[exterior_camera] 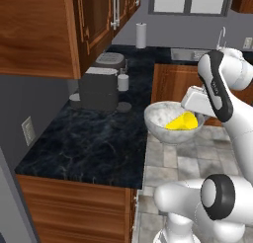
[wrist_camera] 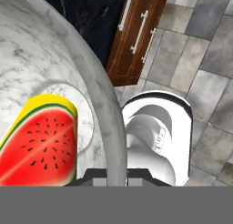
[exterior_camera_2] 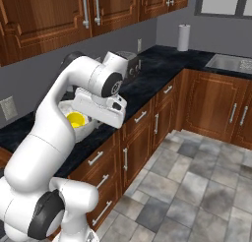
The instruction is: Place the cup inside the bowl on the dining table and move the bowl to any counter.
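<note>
We judge the speckled bowl [exterior_camera: 165, 123] rigid, smooth and slippery; the gripper [wrist_camera: 116, 175] is clamped on its thin rim, the sound hold; the yellow cup [exterior_camera: 183, 122] lies loose inside; the bowl hangs at the counter [exterior_camera: 94, 138] edge.

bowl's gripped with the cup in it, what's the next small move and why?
Probably carry the bowl a little further over the counter and lower it. The gripper is shut on the bowl's rim, the cup lies inside, and the bowl hangs at the counter's edge, partly over the floor.
</note>
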Motion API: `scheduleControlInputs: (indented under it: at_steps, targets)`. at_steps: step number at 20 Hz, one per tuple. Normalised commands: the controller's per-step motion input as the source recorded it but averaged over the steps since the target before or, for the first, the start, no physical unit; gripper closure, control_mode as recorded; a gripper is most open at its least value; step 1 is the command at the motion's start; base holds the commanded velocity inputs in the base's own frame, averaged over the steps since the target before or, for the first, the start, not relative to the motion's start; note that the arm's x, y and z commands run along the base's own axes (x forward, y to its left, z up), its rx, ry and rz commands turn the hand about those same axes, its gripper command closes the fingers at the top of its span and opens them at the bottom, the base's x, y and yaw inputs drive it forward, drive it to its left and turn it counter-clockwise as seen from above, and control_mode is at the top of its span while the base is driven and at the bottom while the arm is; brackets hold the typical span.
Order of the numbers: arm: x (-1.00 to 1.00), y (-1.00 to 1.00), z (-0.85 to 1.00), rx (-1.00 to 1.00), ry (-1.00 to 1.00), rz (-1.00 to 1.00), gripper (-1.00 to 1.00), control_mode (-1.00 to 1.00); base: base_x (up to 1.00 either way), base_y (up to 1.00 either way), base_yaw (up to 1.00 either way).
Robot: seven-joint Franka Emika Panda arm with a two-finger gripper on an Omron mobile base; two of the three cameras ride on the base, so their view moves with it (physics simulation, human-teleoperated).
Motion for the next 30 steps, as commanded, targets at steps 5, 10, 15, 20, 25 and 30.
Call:
scheduleControlInputs:
  at_steps: [5,10,15,20,25,30]
  targets:
    - [0.0,0.0,0.0,0.0,0.0,0.0,1.0,1.0,0.0,0.0,0.0]
    - [0.0,0.0,0.0,0.0,0.0,0.0,1.0,-1.0,0.0,0.0,0.0]
    - [0.0,0.02,-0.16,0.01,0.0,0.0,1.0,-1.0,0.0,0.0,0.0]
    - [0.0,0.12,-0.27,0.03,-0.03,0.0,1.0,-1.0,0.0,0.0,0.0]
    - [0.0,0.22,-0.09,0.01,-0.04,0.0,1.0,-1.0,0.0,0.0,0.0]
    - [0.0,0.48,0.0,0.0,0.0,0.04,1.0,-1.0,0.0,0.0,0.0]
